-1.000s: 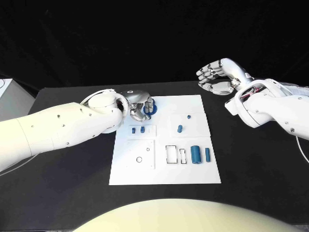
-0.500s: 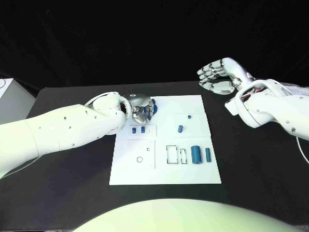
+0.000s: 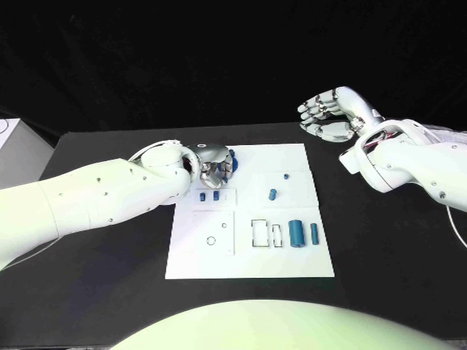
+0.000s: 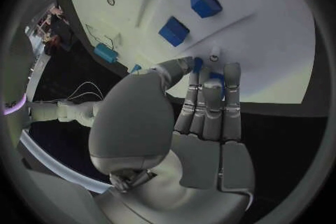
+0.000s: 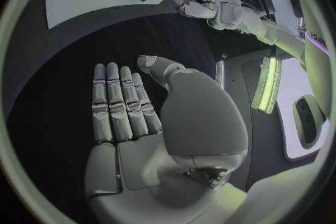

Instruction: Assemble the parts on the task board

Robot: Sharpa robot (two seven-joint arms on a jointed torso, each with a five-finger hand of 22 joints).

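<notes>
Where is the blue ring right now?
In the head view the blue ring is at the task board's far left corner, lying beside the left hand's fingers, just beyond the two small blue blocks.

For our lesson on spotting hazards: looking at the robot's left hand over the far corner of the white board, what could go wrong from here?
1. The left hand holds a small blue part with its fingertips near a small white peg; it may miss or slip.
2. Two blue blocks sit close by on the task board; the fingers could knock them.
3. The right hand hovers away, open, so nothing steadies the board.
</notes>
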